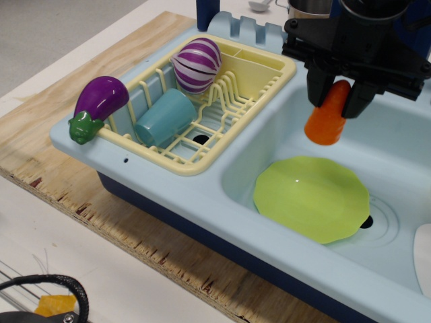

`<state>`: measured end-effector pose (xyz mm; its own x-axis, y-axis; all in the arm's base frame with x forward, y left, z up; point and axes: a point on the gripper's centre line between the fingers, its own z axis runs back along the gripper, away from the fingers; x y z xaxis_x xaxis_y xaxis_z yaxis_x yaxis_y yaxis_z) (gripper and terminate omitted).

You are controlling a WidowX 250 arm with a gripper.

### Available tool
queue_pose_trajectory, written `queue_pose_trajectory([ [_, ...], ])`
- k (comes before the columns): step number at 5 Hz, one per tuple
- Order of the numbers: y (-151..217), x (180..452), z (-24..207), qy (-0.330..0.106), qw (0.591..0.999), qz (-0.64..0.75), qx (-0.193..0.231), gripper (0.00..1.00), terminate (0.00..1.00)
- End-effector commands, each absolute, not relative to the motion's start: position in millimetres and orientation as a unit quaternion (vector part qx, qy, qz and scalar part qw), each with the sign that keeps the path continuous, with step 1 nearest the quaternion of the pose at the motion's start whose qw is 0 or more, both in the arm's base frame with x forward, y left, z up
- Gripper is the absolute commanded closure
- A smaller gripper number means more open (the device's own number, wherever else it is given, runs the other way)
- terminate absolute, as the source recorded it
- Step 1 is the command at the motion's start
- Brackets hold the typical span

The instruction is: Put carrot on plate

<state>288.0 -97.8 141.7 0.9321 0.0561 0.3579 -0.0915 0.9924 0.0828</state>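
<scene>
The orange carrot (327, 116) hangs tip-up between the black fingers of my gripper (337, 99), lifted clear of the sink floor. The gripper is shut on the carrot's upper part. The lime-green plate (312, 197) lies flat in the light-blue sink basin (397, 155), below and slightly in front of the carrot. The carrot's wide end is well above the plate's far rim.
A yellow dish rack (202, 108) to the left holds a teal cup (163, 117) and a purple striped onion toy (196, 64). A purple eggplant (98, 103) rests on the sink's left corner. A white dish edge (423, 259) shows at the right. The sink sits on a wooden board (81, 168).
</scene>
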Motion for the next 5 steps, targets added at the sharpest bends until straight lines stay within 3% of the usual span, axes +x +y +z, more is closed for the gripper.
queue_pose_trajectory([
  [1,-100.2,271.8,139.8,-0.181,0.981,0.068,0.020,1.00,0.00],
  [2,-102.3,270.0,128.6,-0.154,0.985,0.073,-0.005,0.00,0.00],
  [4,-104.3,272.5,122.3,-0.150,0.986,0.065,-0.025,0.00,0.00],
  [5,-104.3,272.5,122.3,-0.150,0.986,0.065,-0.025,0.00,1.00],
])
